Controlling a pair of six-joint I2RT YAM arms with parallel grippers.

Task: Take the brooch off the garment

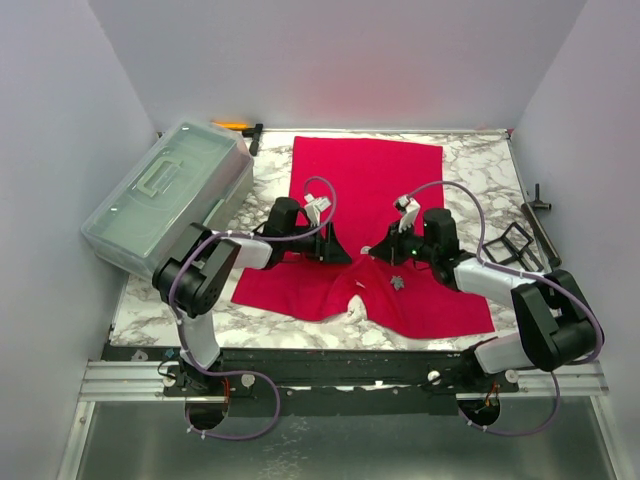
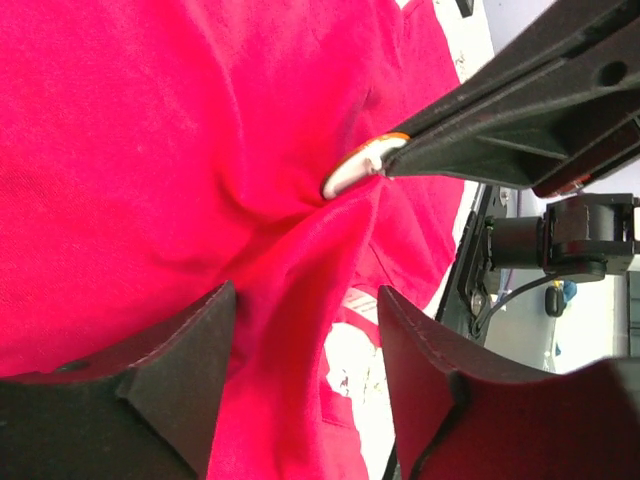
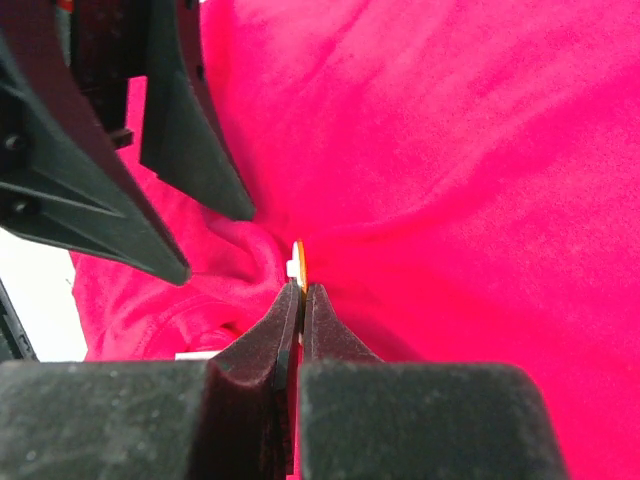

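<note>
The stiff brooch (image 3: 298, 262), seemingly a disc, is pinched at its rim by the closed right end effector (image 3: 300, 288), near the limp red T-shirt (image 1: 370, 180)'s neck; cloth beside it is best held by the open, empty left end effector (image 2: 305, 298).

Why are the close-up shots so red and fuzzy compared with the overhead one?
Top view: even, sharp, with a faint red glow on the back wall above the shirt. Left wrist view: its own fingers are soft black shapes; the brooch glints. Right wrist view: near fingers blur, and the red is so saturated that folds fade.
</note>
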